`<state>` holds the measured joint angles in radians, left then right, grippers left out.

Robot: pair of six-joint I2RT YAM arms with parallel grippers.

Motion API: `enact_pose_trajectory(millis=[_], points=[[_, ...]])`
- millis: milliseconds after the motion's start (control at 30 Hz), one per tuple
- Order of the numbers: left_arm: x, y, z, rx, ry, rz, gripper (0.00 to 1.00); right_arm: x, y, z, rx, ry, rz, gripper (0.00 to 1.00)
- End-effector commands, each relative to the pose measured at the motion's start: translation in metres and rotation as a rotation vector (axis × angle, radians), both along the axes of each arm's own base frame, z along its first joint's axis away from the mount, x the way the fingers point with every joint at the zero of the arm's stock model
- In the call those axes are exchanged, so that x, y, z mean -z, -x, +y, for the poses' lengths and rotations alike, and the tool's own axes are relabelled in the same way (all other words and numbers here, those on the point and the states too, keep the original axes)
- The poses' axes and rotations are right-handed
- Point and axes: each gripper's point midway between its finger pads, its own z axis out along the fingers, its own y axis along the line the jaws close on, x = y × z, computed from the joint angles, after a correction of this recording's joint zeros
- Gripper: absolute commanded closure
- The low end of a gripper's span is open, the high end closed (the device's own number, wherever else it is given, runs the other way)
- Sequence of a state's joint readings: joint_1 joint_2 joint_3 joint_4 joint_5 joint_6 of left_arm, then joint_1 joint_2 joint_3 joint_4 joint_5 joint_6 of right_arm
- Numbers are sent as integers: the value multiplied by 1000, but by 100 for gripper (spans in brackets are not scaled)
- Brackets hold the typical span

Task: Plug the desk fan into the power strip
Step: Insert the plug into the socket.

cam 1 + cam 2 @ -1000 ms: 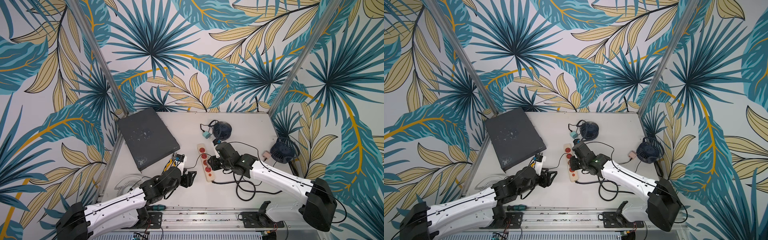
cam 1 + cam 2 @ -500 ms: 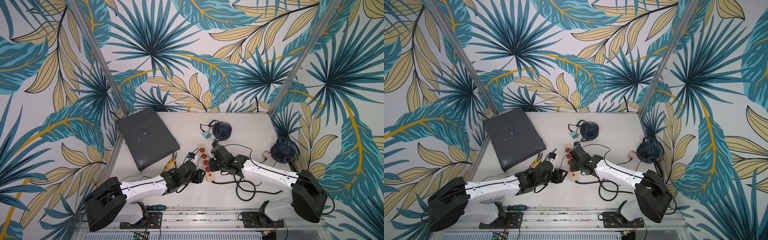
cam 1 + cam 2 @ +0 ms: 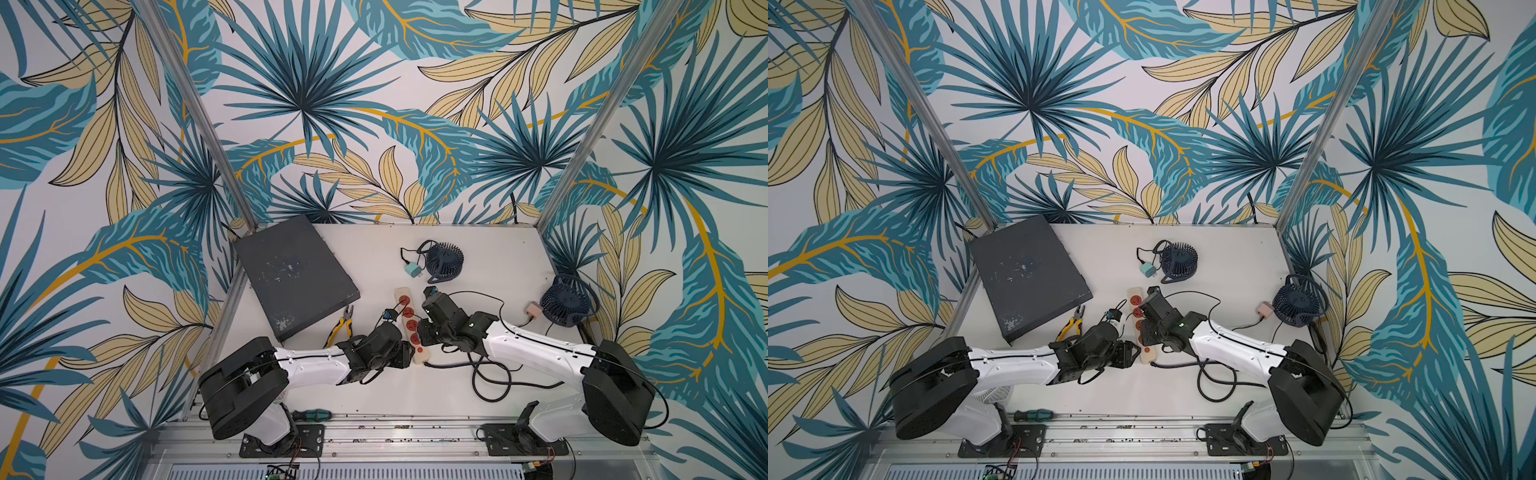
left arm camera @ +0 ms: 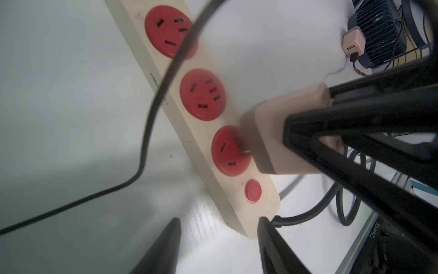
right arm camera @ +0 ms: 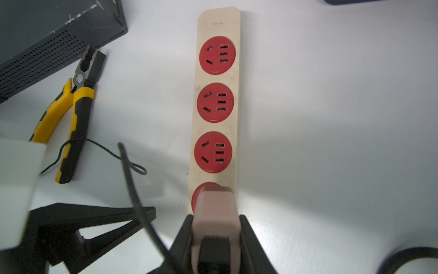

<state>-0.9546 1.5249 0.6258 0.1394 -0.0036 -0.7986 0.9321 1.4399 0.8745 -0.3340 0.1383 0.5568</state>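
The cream power strip [image 3: 402, 291] [image 5: 216, 23] lies mid-table, its red sockets in a row. My right gripper [image 5: 215, 220] [image 3: 423, 334] is shut on a pale pink plug [image 4: 267, 132] with a black lead. The plug's prongs sit right at the socket [image 4: 227, 151] nearest the red button [image 4: 253, 191]. My left gripper [image 4: 219, 225] [image 3: 410, 354] is open at the strip's cord end. One of its fingers [image 4: 265, 227] is against that end; the other stands clear on the table. Two dark blue desk fans [image 3: 444, 262] [image 3: 567, 299] stand at the back and right.
A dark grey box [image 3: 291, 270] lies back left, with yellow pliers [image 3: 343, 328] [image 5: 71, 113] beside the strip. The strip's thick black cord [image 3: 490, 374] coils near the front. A teal plug [image 3: 412, 270], a second pink adapter [image 3: 533, 309] and a screwdriver [image 3: 311, 414] lie around.
My left arm has swung right to the strip's cord end and its jaws have narrowed. The right gripper keeps hold of the pink plug and has shifted slightly along the strip.
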Motion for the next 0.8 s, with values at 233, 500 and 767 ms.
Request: enact_pose_trajectory(millis=[233,500,767], points=[[0,-10,-12,1,8,-11,46,2,14,-13,-22,50,30,100],[9,-9,-9,-1,-18,1,48,10,11,-12,-32,73,27,100],[12,-9,-9,1,-31,2,49,16,8,-14,-30,96,15,100]])
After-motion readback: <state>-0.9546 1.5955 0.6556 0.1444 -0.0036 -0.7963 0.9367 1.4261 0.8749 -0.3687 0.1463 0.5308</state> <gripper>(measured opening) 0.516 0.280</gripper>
